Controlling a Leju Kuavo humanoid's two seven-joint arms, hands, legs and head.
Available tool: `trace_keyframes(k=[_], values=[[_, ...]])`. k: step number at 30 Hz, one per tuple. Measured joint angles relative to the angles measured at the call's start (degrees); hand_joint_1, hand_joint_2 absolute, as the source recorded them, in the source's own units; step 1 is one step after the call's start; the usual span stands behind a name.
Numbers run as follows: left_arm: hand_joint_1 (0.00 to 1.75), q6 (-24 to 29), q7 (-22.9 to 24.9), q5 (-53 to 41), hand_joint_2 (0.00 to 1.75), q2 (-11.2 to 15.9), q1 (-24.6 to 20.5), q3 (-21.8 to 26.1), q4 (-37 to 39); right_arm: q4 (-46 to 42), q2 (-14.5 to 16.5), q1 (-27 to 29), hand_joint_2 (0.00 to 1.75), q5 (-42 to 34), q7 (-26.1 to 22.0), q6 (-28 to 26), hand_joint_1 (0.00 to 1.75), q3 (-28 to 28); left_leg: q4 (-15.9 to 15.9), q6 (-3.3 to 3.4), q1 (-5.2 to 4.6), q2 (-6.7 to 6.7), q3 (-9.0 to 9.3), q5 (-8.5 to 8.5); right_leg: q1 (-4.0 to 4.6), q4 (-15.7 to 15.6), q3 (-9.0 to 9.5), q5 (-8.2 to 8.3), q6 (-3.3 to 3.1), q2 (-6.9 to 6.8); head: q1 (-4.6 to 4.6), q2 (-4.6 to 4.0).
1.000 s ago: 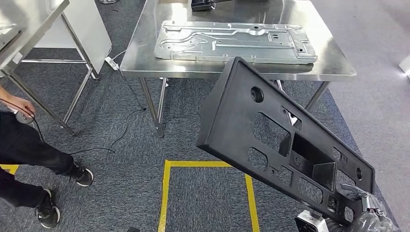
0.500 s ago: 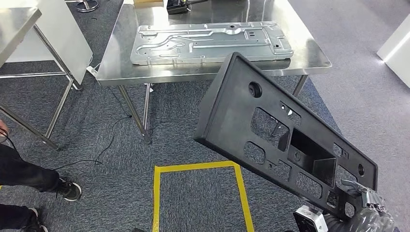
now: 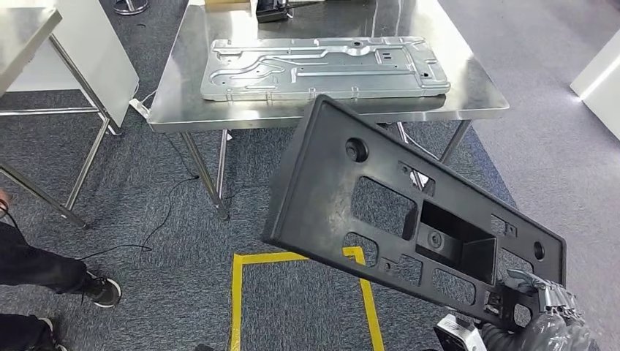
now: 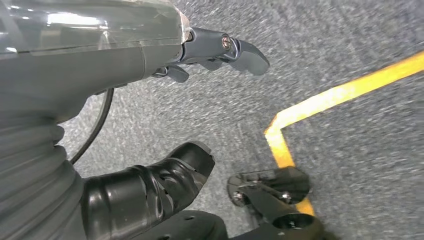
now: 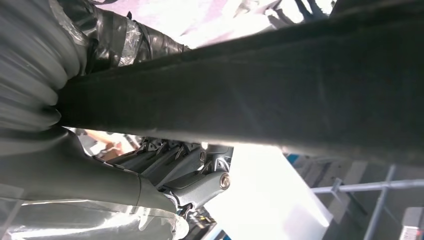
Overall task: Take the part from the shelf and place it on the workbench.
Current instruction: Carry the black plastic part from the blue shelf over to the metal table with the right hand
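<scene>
My right hand (image 3: 545,311) is low at my right side, and it grips one end of the big black plastic panel with many holes cut in it (image 3: 380,205). My fingers (image 3: 537,287) curl over the panel's edge. The panel is up in the air and tilted. From my hand it slants away, forward and to my left, and its far end hangs just in front of the shiny steel counter (image 3: 475,91) without touching it. In my right wrist view the panel's dark edge (image 5: 260,95) runs straight across, close above my folded fingers (image 5: 170,160).

On the counter, farther off than the panel's far end, lies a flat silver metal plate with grooves pressed into it (image 3: 322,66). A small dark thing (image 3: 272,10) sits at the counter's far edge, but I cannot tell what it is.

My left hand (image 4: 165,115) hangs down over the grey carpet floor (image 4: 350,40). It holds nothing, and its thumb (image 4: 165,182) and fingers (image 4: 235,47) are apart. Yellow tape (image 4: 320,102) makes a corner on the carpet near it. From my head I see the same yellow tape (image 3: 241,300) as a square outline on the floor, partly under the panel.

Far to my left, a person's dark trouser legs and black shoes (image 3: 102,289) stand on the carpet. Another steel table (image 3: 29,29) is over there too, and a thin black cable (image 3: 164,219) lies on the floor.
</scene>
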Motion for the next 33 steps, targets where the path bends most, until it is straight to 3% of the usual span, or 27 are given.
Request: trace_keyframes(k=[1, 4, 6, 7, 9, 10, 11, 12, 14, 16, 18, 21, 22, 24, 25, 26, 27, 29, 30, 31, 33], values=[[0.00, 0.0, 0.0, 0.0, 1.75, 0.0, 0.0, 0.0, 0.0, 0.0, 0.0, 0.0, 1.75, 0.1, 0.0, 0.0, 1.75, 0.1, 0.0, -0.34, -0.12, 0.02, 0.14, -0.28, 0.14, -1.5, 0.71, 0.15, -0.27, -0.09, -0.03, 0.00], [0.00, 0.0, -0.1, 0.0, 1.75, 0.0, -0.2, 0.0, 0.0, 0.0, 0.0, 0.0, 1.75, 0.2, 0.0, 0.0, 1.75, 0.3, -0.2, -1.25, -0.16, 0.16, 0.66, -0.91, 0.24, -2.2, 1.08, -0.46, -1.35, 0.17, -0.12, 0.00], [0.00, 0.0, -0.1, 0.0, 1.75, 0.0, -0.3, 0.0, 0.0, 0.0, 0.0, 0.0, 1.75, 0.0, -0.1, 0.0, 1.75, 0.3, 2.3, -1.70, 0.00, 0.15, -0.15, -2.55, 0.11, -2.6, 1.64, -0.70, -2.15, 0.22, -0.14, 0.00], [0.00, 0.0, -0.1, 0.0, 1.75, 0.0, -0.3, 0.0, 0.0, 0.0, 0.0, -0.1, 1.75, -0.1, -0.2, 0.0, 1.75, 0.4, 5.4, -1.84, 0.06, 0.10, -1.55, -4.05, 0.11, -2.7, 1.94, -0.86, -2.50, 0.18, -0.16, 0.00], [0.00, 0.0, -0.1, 0.0, 1.75, 0.0, -0.2, 0.0, 0.0, 0.0, 0.0, -0.1, 1.75, -0.5, -0.3, 0.0, 1.75, 0.5, 13.3, -1.93, 0.05, 0.07, -6.03, -7.02, 0.34, -2.7, 2.34, -1.27, -3.04, 0.16, -0.18, 0.00], [0.00, 0.0, -0.1, 0.0, 1.75, 0.0, -0.1, 0.0, 0.0, 0.1, 0.0, 0.0, 1.75, -0.8, -0.3, 0.0, 1.75, 0.6, 16.0, -1.90, 0.05, 0.07, -7.89, -7.37, 0.49, -2.7, 2.58, -1.48, -3.19, 0.24, -0.18, 0.00], [0.00, 0.0, -0.1, 0.0, 1.75, 0.0, 0.0, 0.0, 0.0, 0.1, 0.0, 0.0, 1.75, -1.0, -0.4, 0.0, 1.75, 0.6, 16.9, -1.80, 0.04, 0.07, -8.95, -6.62, 0.63, -2.7, 2.87, -1.71, -3.27, 0.37, -0.19, 0.00], [0.00, 0.0, -0.1, 0.0, 1.75, 0.0, 0.1, 0.0, 0.0, 0.2, 0.0, 0.0, 1.75, -1.2, -0.4, 0.0, 1.75, 0.6, 15.4, -1.59, 0.01, 0.06, -8.89, -4.66, 0.77, -2.6, 3.28, -1.97, -3.27, 0.52, -0.19, 0.00], [0.00, 0.0, -0.1, -0.1, 1.75, 0.1, 0.1, 0.0, 0.0, 0.2, 0.0, 0.0, 1.75, -1.7, -0.6, 0.0, 1.75, 0.6, 8.0, -0.74, -0.29, -0.01, -6.38, 0.29, 0.97, -2.6, 4.14, -2.59, -3.13, 0.73, -0.17, 0.00], [0.00, 0.0, -0.2, -0.3, 1.75, 0.3, 0.0, 0.0, 0.0, 0.3, 0.0, 0.0, 1.75, -2.2, -1.0, 0.0, 1.75, 0.6, 2.5, -0.02, -0.71, -0.05, -4.27, 2.54, 1.11, -2.5, 4.52, -3.16, -2.65, 0.84, -0.14, 0.00], [0.00, 0.1, -0.2, -0.5, 1.75, 0.4, -0.1, 0.0, 0.0, 0.3, 0.0, 0.0, 1.75, -2.5, -1.3, 0.0, 1.75, 0.7, 1.4, 0.26, -0.98, -0.04, -3.88, 2.35, 1.06, -2.7, 4.55, -3.41, -1.99, 0.86, -0.15, 0.00], [0.00, 0.1, -0.3, -0.6, 1.75, 0.4, 0.0, 0.0, 0.0, 0.2, 0.0, 0.0, 1.75, -2.7, -1.4, 0.0, 1.75, 0.7, 0.2, 0.91, -0.48, -0.01, -2.98, 2.69, 0.96, -1.2, 4.21, -4.51, -1.08, 0.68, -0.09, 0.00], [0.00, 0.1, -0.3, -0.6, 1.75, 0.4, -0.1, 0.0, 0.0, 0.2, 0.0, 0.0, 1.75, -2.7, -1.5, 0.0, 1.75, 0.7, -0.2, 1.15, -0.29, 0.02, -2.60, 2.76, 0.90, 1.2, 3.09, -5.71, -0.80, 0.61, -0.05, 0.00], [0.00, 0.1, -0.4, -0.6, 1.75, 0.4, -0.2, 0.0, 0.0, 0.2, 0.0, 0.0, 1.75, -2.9, -1.7, 0.0, 1.75, 0.7, -0.4, 1.41, -0.31, 0.07, -2.19, 2.48, 0.62, 8.5, -1.09, -8.59, -0.36, 0.55, 0.00, 0.00], [0.00, 0.1, -0.4, -0.7, 1.75, 0.4, -0.2, 0.0, 0.0, 0.3, 0.0, 0.0, 1.75, -3.0, -1.8, 0.0, 1.75, 0.7, -0.4, 1.41, -0.30, 0.08, -1.97, 2.26, 0.44, 11.4, -3.07, -9.15, -0.16, 0.52, 0.00, 0.00], [0.00, 0.1, -0.4, -0.7, 1.75, 0.4, -0.1, 0.0, 0.0, 0.3, 0.0, 0.0, 1.75, -3.1, -1.9, 0.0, 1.75, 0.7, -0.3, 1.34, -0.27, 0.07, -1.68, 1.98, 0.24, 12.6, -4.26, -8.61, 0.02, 0.48, -0.01, 0.00], [0.00, 0.1, -0.4, -0.7, 1.75, 0.4, 0.0, 0.0, 0.0, 0.4, 0.0, 0.0, 1.75, -3.1, -2.1, 0.0, 1.75, 0.7, -0.3, 1.20, -0.21, 0.04, -1.29, 1.66, 0.04, 11.5, -4.30, -6.93, 0.16, 0.44, -0.01, 0.00], [0.00, 0.1, -0.4, -0.7, 1.75, 0.4, 0.0, 0.0, 0.0, 0.4, 0.0, 0.0, 1.75, -3.1, -2.2, 0.0, 1.75, 0.7, -0.2, 0.69, -0.06, -0.02, -0.37, 0.84, -0.30, 4.5, -1.70, -2.16, 0.35, 0.21, 0.00, 0.00], [0.00, 0.1, -0.4, -0.7, 1.75, 0.4, 0.0, 0.0, 0.0, 0.4, 0.0, -0.1, 1.75, -3.1, -2.3, 0.0, 1.75, 0.7, 0.0, 0.32, -0.10, -0.07, -0.07, 0.37, -0.24, 1.2, -0.29, -0.72, 0.30, 0.09, 0.02, 0.00], [0.00, 0.1, -0.4, -0.7, 1.75, 0.4, -0.1, 0.0, 0.0, 0.5, 0.0, -0.2, 1.75, -3.1, -2.4, 0.0, 1.75, 0.7, 0.0, -0.06, -0.17, -0.08, 0.10, 0.00, -0.17, -1.0, 0.64, -0.08, 0.08, 0.01, 0.00, 0.00], [0.00, 0.1, -0.5, -0.8, 1.75, 0.4, -0.2, 0.0, 0.0, 0.6, 0.0, -0.2, 1.75, -3.1, -2.5, 0.0, 1.75, 0.7, -0.1, -0.74, -0.37, -0.03, 0.28, -0.43, 0.11, -1.8, 1.00, -0.53, -0.68, 0.10, -0.05, 0.00]])
